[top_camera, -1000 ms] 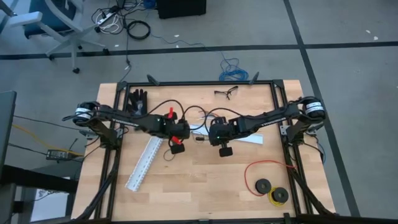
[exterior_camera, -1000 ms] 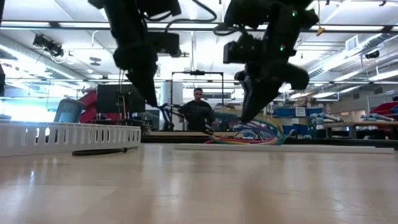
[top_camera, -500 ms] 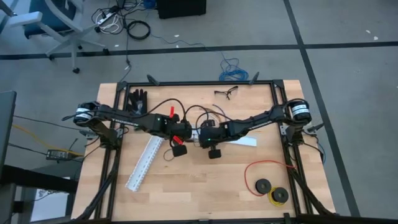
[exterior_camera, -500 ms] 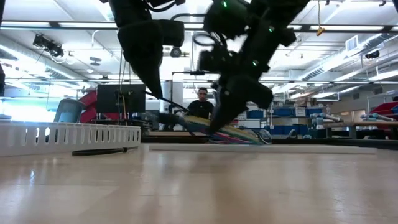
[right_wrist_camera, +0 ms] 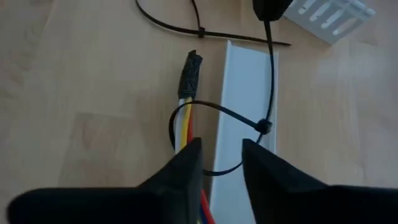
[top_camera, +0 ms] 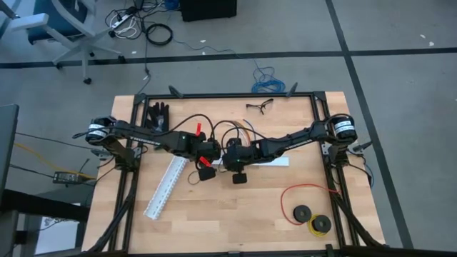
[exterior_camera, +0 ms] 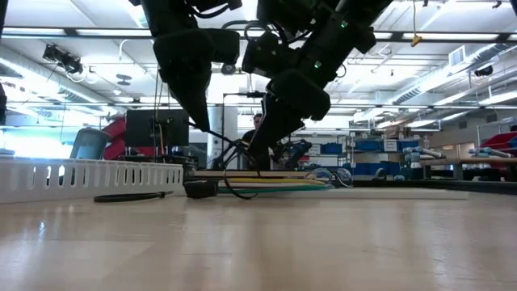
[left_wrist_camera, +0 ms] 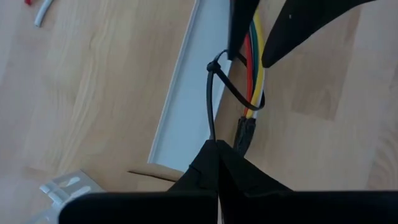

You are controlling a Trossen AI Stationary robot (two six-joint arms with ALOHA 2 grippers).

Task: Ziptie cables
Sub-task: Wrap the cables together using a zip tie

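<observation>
Over the middle of the wooden tabletop (top_camera: 235, 214), seen from above, the left tool (top_camera: 211, 152) and the right tool (top_camera: 227, 155) are meeting almost tip to tip, with a white slotted channel (top_camera: 166, 188) lying just beside the left tool and a red wire loop (top_camera: 308, 193) with black spools well apart from the right tool. No writing is showing clearly enough to read.

From tabletop height, the cables (exterior_camera: 275, 185) are lying flat on the pale wood directly under the two tools, against a bright workshop room of shelves and ceiling lights, where a person (exterior_camera: 257, 129) is showing partly behind the arms.

Past the left wrist, the left tool (left_wrist_camera: 217, 155) is pressed together, pinching the tail of a black ziptie (left_wrist_camera: 214, 93) that is looping loosely around the cables (left_wrist_camera: 252, 59).

Past the right wrist, the right tool (right_wrist_camera: 222, 160) is spread slightly, its fingers (right_wrist_camera: 185, 163) straddling the cables (right_wrist_camera: 183, 127) near the dark plug (right_wrist_camera: 191, 73), beside a plain white channel (right_wrist_camera: 245, 99).
</observation>
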